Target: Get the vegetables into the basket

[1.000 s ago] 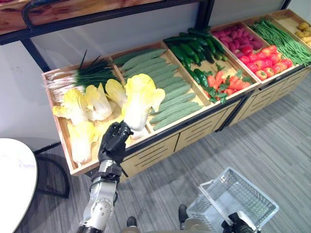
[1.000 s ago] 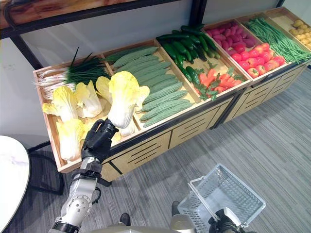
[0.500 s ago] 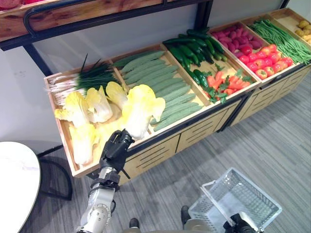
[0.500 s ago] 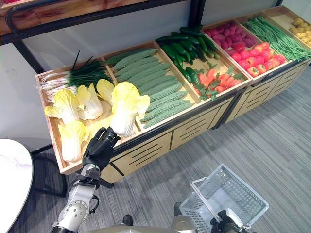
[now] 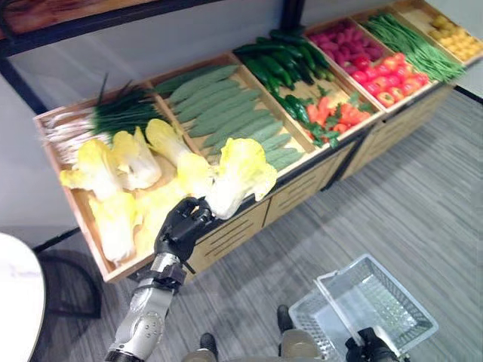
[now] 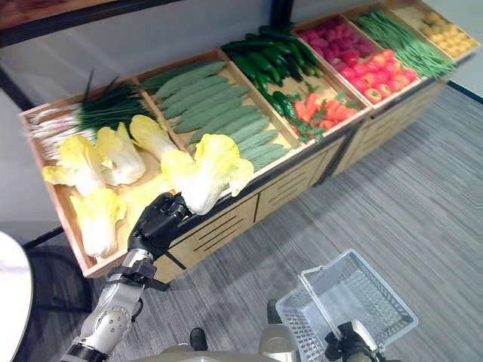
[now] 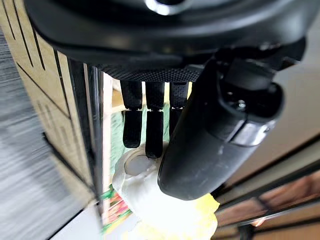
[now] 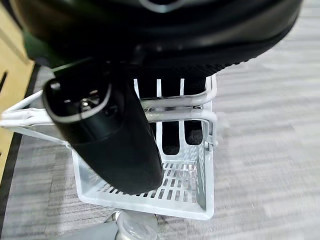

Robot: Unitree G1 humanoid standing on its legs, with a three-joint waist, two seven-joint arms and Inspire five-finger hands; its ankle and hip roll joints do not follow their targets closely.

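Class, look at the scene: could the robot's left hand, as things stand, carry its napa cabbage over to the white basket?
Probably yes: the left robot hand grips the napa cabbage, lifted off the crate, and only open floor separates it from the basket hanging from the right robot hand.

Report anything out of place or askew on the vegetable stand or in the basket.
One napa cabbage is out of its bin: the left hand grips its stem end and holds it tilted over the stand's front edge. The white basket, held by the right hand at its handle, looks empty. The other produce lies sorted in its bins.
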